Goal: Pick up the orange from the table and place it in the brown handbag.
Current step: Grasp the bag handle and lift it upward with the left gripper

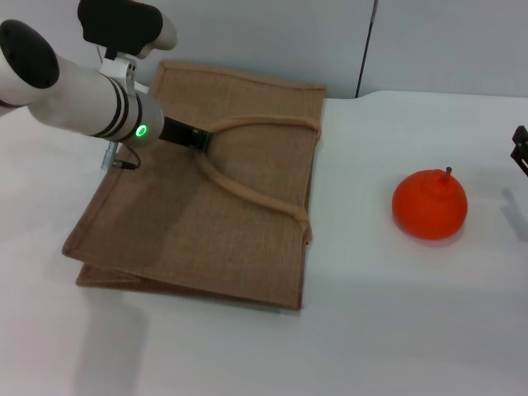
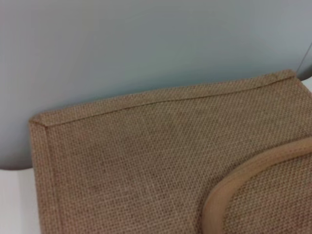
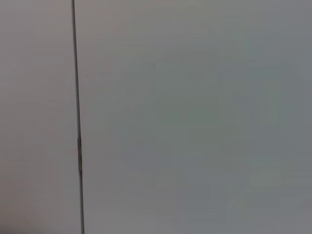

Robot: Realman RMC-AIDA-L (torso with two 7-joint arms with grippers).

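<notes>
The orange point(image 1: 429, 205) rests on the white table point(image 1: 388, 330) at the right, its dark stem pointing up. Flat on the table's left half lies the brown handbag point(image 1: 247, 239), with one looped handle point(image 1: 247, 191) spread across its upper face. My left arm comes in from the upper left, and my left gripper point(image 1: 195, 137) sits at the bend of that handle. The left wrist view shows the handbag's woven side point(image 2: 146, 161) and a piece of handle point(image 2: 243, 180). My right gripper point(image 1: 520, 150) shows only as a dark sliver at the right edge, beyond the orange.
A pale wall with a vertical seam point(image 1: 366, 49) stands behind the table. The right wrist view shows only that wall and the seam point(image 3: 77, 122). Bare tabletop lies between the handbag and the orange.
</notes>
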